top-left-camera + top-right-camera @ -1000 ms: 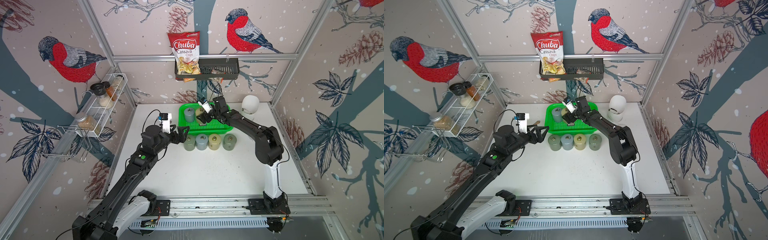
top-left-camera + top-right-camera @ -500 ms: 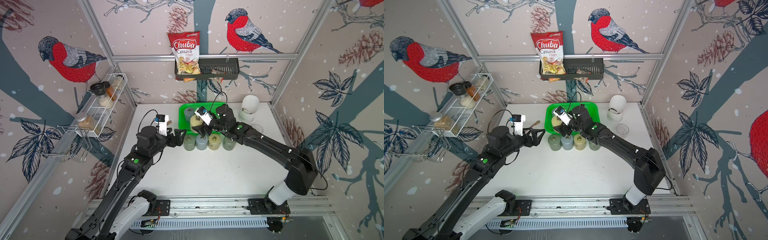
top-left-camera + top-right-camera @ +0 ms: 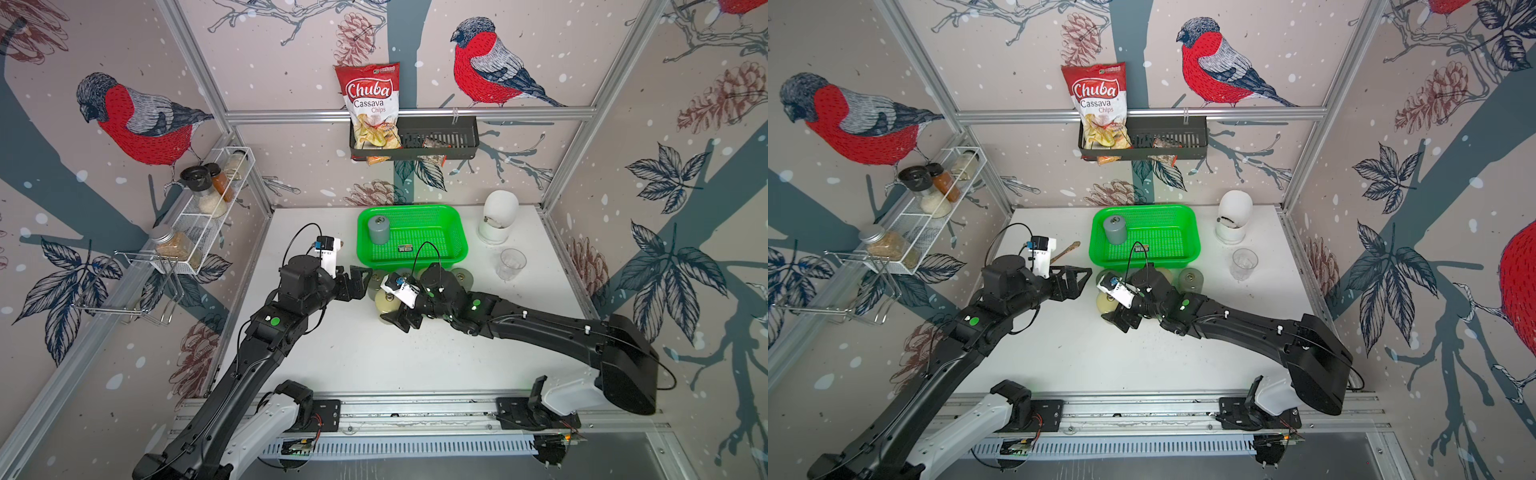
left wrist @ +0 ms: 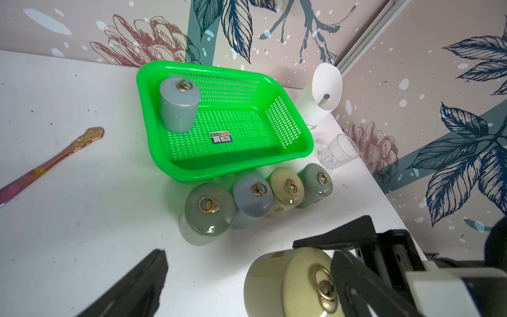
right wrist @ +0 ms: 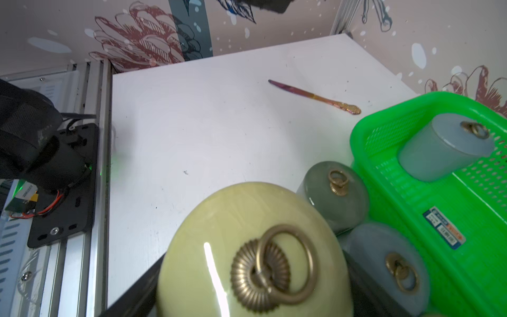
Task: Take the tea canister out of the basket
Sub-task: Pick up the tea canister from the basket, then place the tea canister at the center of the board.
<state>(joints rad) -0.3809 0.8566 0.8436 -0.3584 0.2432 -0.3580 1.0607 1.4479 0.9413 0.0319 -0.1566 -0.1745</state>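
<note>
Right wrist: tea canister (image 5: 247, 247) end-on, lid-first

The basket (image 4: 219, 171) is shiny green perforated plastic. The pale yellow canister (image 5: 219, 219) looks smooth and glossy, like glaze, with a brass-coloured metal ring (image 5: 262, 270) on top. The table (image 5: 205, 123) is matt white and scuffed; the tumbler (image 4: 338, 151) is clear and glassy.

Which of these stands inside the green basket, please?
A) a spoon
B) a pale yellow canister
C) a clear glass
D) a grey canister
D: the grey canister stands upright in a corner of the basket, while the pale yellow canister is outside it, held in the right gripper.
</note>
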